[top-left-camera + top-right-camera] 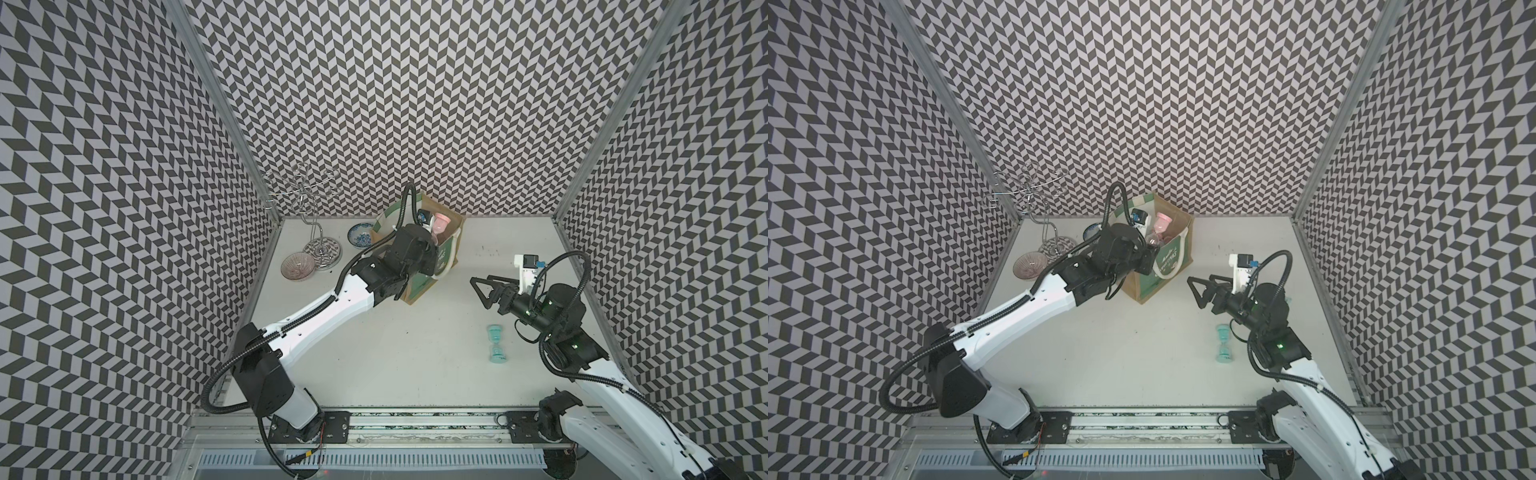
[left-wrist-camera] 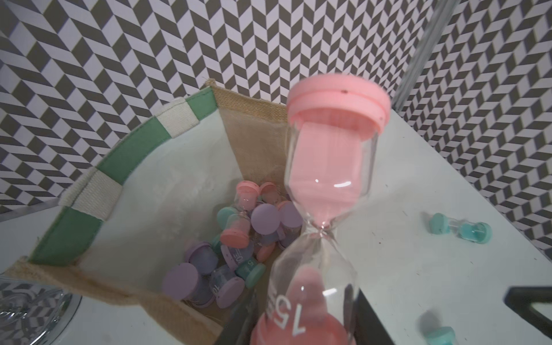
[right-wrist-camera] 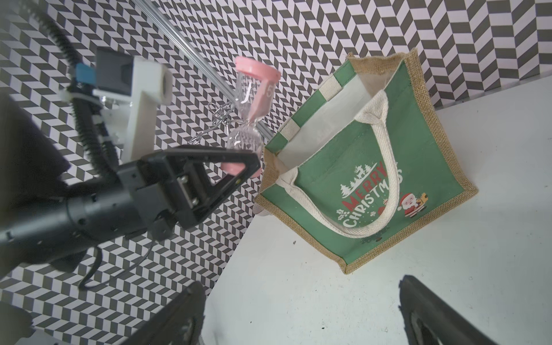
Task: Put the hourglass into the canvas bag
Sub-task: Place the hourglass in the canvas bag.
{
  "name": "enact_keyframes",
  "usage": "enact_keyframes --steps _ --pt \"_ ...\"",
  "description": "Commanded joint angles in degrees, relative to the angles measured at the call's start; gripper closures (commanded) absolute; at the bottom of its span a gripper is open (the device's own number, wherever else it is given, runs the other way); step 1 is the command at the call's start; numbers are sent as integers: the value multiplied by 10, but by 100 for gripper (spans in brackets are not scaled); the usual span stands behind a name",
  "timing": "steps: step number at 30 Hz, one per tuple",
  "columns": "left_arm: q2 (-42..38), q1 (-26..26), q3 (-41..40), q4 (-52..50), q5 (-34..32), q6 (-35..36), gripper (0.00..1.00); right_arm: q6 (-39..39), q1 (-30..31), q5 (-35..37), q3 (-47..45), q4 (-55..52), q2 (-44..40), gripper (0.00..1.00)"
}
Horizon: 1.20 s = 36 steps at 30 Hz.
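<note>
the left gripper [image 3: 246,168] is clamped tight on the lower pink cap of a pink-capped glass hourglass [image 2: 325,179], marked "15". pink sand fills much of its upper bulb and a small heap lies in the lower one. the hourglass is held in the air, above the rim of the boxy tan jute canvas bag [image 3: 433,149] with a green "merry christmas" front, white rope handles and a green-and-white striped rim. in both top views the hourglass [image 1: 439,222] [image 1: 1160,226] lines up with the bag's open mouth, not yet down inside. the bag [image 1: 415,291] stands near the back of the white table [image 1: 395,353]. the left wrist view looks down into its white lining, where a pile of small purple, pink and teal hourglasses [image 2: 233,248] lies at the bottom.

the right gripper [image 1: 478,293] hangs over the table well to the right of the bag, its jaws spread wide and holding nothing. a small teal hourglass [image 1: 494,344] lies on its side on the table near it.

at the back left stand a chrome wire stand [image 1: 309,208], a clear pinkish glass bowl [image 1: 298,266] and a blue patterned dish [image 1: 360,241].
</note>
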Motion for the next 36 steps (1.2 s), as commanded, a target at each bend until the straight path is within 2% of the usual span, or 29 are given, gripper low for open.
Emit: enact_keyframes --steps 1,8,12,15,26,36 --pt "30 27 39 -15 10 20 79 -8 -3 -13 -4 42 8 1" --pt "123 67 116 -49 24 42 78 -7 -3 -16 -11 50 25 1" --pt "177 91 165 -74 56 49 78 -4 -2 -19 -10 52 37 1" --pt "211 96 193 -95 51 61 78 -7 -3 -20 -8 50 42 1" --pt "268 108 197 -135 40 66 67 -2 -3 -12 -9 47 59 1" --pt "256 108 173 -131 31 62 56 -8 -3 -3 -5 37 59 1"
